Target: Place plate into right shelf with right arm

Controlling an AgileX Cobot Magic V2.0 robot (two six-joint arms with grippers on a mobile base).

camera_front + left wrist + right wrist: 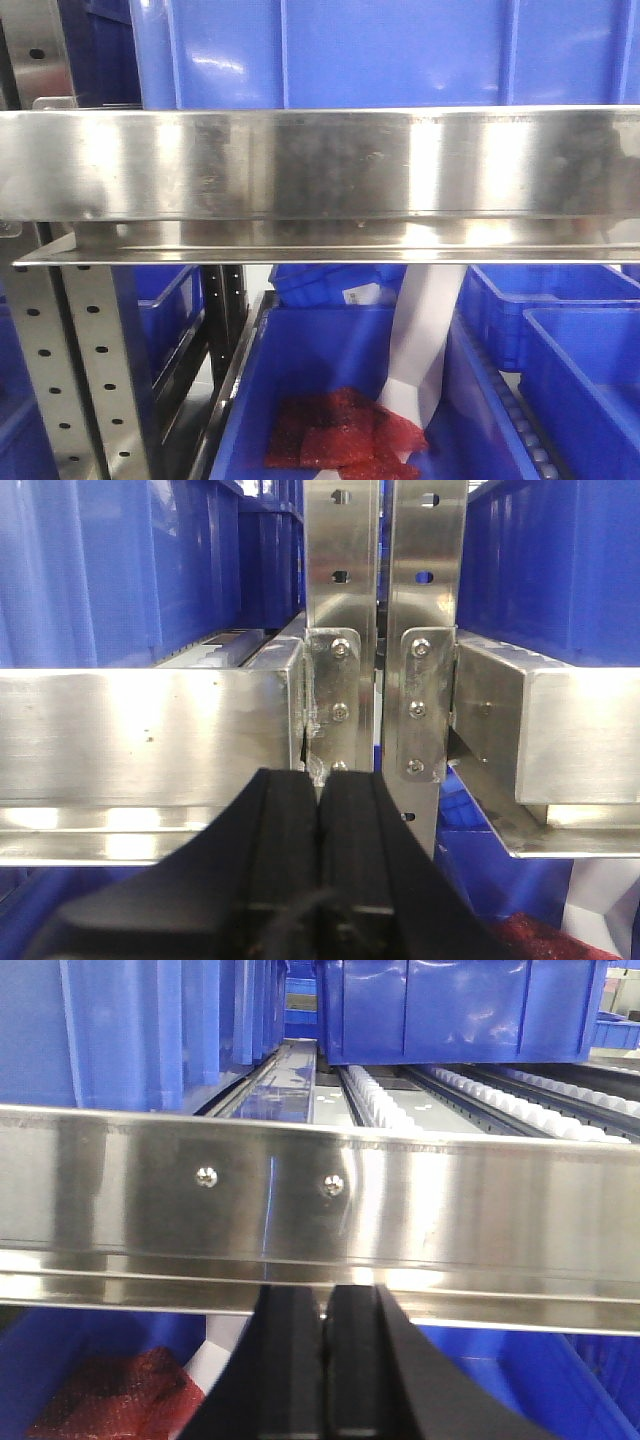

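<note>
Plate was not visible in any of the three views, so its location could not be told. Right shelf (320, 165) filled the front view: broad brushed-steel front lip across the frame, thinner flange just below it, a large blue bin (400, 50) sitting on top behind the lip. Perforated uprights (80, 370) stood at lower left. Under the lip, a lower blue bin (330, 380) held red crinkly packets (345, 435) and a white paper strip (425, 340) leaning down into it. More blue bins sat to the right, with a roller track between them.

Left wrist view: left gripper (320, 810) had its black fingers pressed together, nothing between them, tips close in front of two perforated steel posts (385, 630) with bolted brackets. Steel shelf lips ran off to either side, blue bins above on both sides.

Right wrist view: right gripper (322, 1315) also had fingers closed together, empty, tips just under the steel front lip (320, 1195), which had two screw heads. Above the lip, white roller tracks (480, 1105) ran back under a blue bin (460, 1005). Red packets (110, 1400) showed at lower left in a blue bin beneath.
</note>
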